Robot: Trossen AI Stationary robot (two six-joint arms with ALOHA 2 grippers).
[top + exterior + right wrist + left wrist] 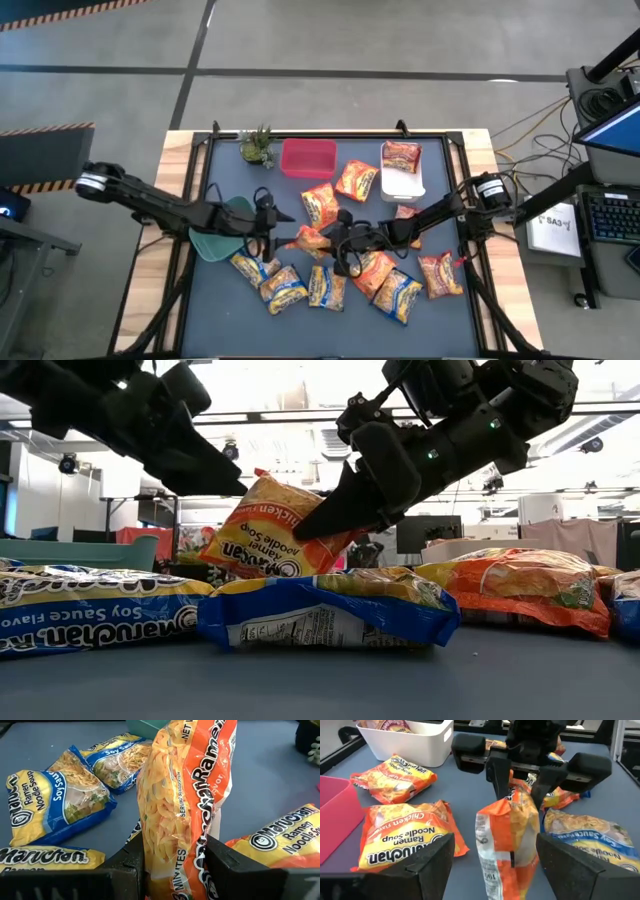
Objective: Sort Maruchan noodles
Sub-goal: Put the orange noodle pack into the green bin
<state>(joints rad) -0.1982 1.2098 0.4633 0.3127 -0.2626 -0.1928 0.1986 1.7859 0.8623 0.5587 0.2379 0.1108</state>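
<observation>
Dangling orange packet [185, 805] — crinkly, upright

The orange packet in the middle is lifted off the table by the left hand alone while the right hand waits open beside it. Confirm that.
Not right. The right hand is the one shut on the orange packet; the right wrist view shows it clamped between that hand's fingers. In the left wrist view the left hand is open, its fingers on either side of the packet, not touching it.

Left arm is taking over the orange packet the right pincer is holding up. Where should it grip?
Grip the orange packet on its free lower edge, coming in opposite the right pincer, which clamps the far end. It stands on edge, so the left pincer's open fingers can likely straddle its thin sides.
</observation>
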